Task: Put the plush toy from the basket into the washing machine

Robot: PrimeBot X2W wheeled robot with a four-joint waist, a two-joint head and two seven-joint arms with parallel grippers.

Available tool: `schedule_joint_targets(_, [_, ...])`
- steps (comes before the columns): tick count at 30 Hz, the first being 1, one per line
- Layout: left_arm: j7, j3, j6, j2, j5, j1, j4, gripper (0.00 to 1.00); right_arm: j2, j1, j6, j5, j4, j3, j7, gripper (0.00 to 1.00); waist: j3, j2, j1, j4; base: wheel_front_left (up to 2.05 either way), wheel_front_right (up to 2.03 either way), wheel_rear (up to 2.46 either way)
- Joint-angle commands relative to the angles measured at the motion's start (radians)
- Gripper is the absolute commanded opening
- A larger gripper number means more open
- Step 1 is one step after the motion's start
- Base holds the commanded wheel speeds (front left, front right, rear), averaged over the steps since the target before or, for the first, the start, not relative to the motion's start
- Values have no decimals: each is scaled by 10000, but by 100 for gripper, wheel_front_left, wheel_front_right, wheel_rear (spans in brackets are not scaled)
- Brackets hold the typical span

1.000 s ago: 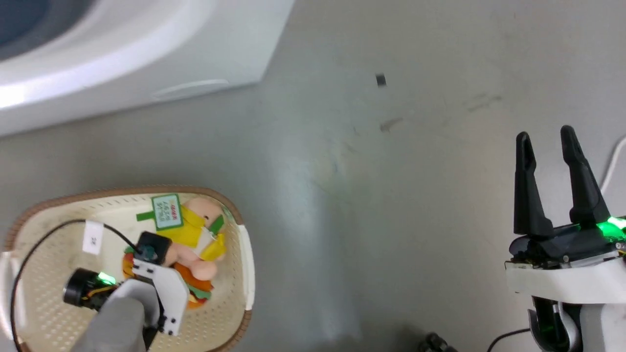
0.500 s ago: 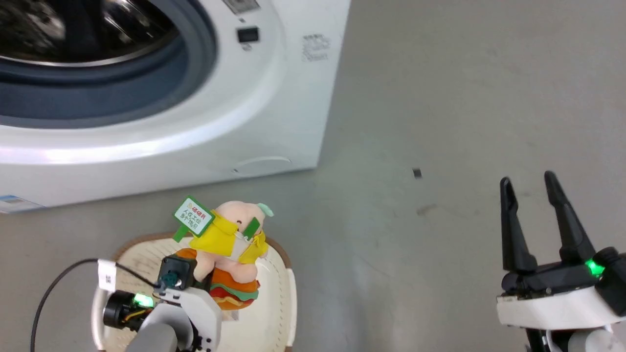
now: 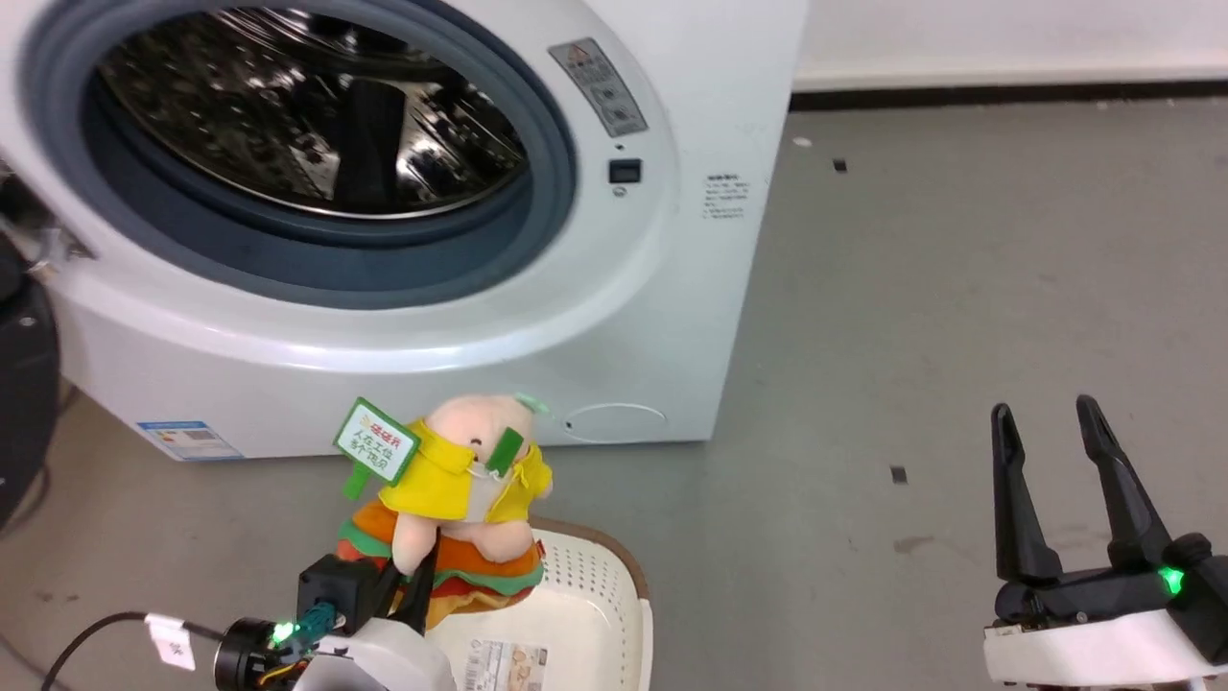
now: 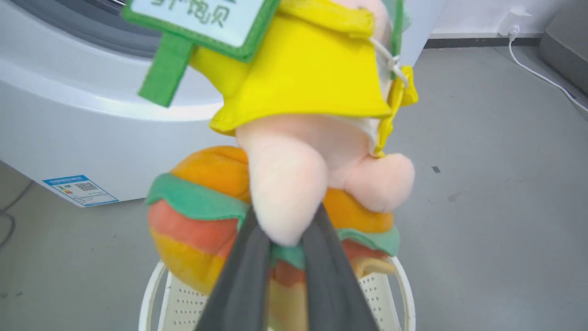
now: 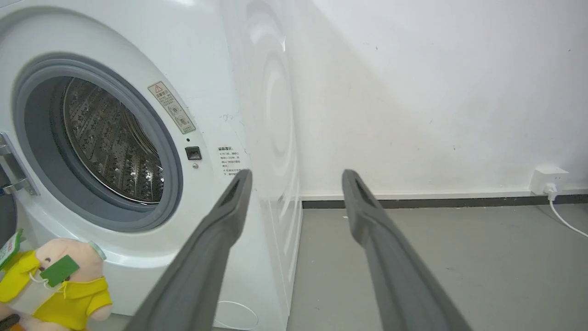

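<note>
Our left gripper [image 4: 285,230] points forward, fingers clamped on the toy [image 3: 460,480] at a leg | we count one toy, above one basket [image 3: 595,585], before one washer [image 3: 672,288] | our right gripper [image 3: 1044,413] level, fingers apart, empty.

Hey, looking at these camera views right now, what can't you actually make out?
Basket: head view, mostly hidden by the plush toy and left gripper, and cut by the bottom edge, so its contents are unknown.
Washing machine door: head view, cut by the left edge.
Warning sticker: head view, print too small to read.
Toy's sign: left wrist view, cut by the top edge.
</note>
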Motion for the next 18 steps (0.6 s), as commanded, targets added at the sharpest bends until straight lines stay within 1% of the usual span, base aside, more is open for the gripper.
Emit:
schedule_joint_targets(1, [-54,102,-13,-34,64,171,-295,0,-2,152,-7,50,-4,-14,-44,100,-263,0,2,226,0,0,0])
schedule_joint_targets(7, [-54,873,-45,-145,218,710,-2092,0,-2,258,-7,41,-35,139,-44,100,-391,0,2,336,0,0,0])
schedule_joint_targets(8, [-54,1066,-92,-204,141,767,-2371,0,-2,249,-7,59,-46,157,-44,100,-381,0,2,320,0,0,0])
schedule_joint_targets(12, [-54,1655,-203,-108,307,777,-3349,0,-2,85,-7,86,-67,413,-44,100,-220,0,2,130,0,0,0])
schedule_joint_targets(15, [-54,2075,-273,12,394,511,-3842,0,-2,-30,-7,94,-123,567,-44,100,-32,0,2,-6,0,0,0])
schedule_joint_targets(18, [-54,2405,-360,180,351,124,-4014,0,-2,-152,-7,142,-181,645,-44,100,236,0,2,-200,0,0,0])
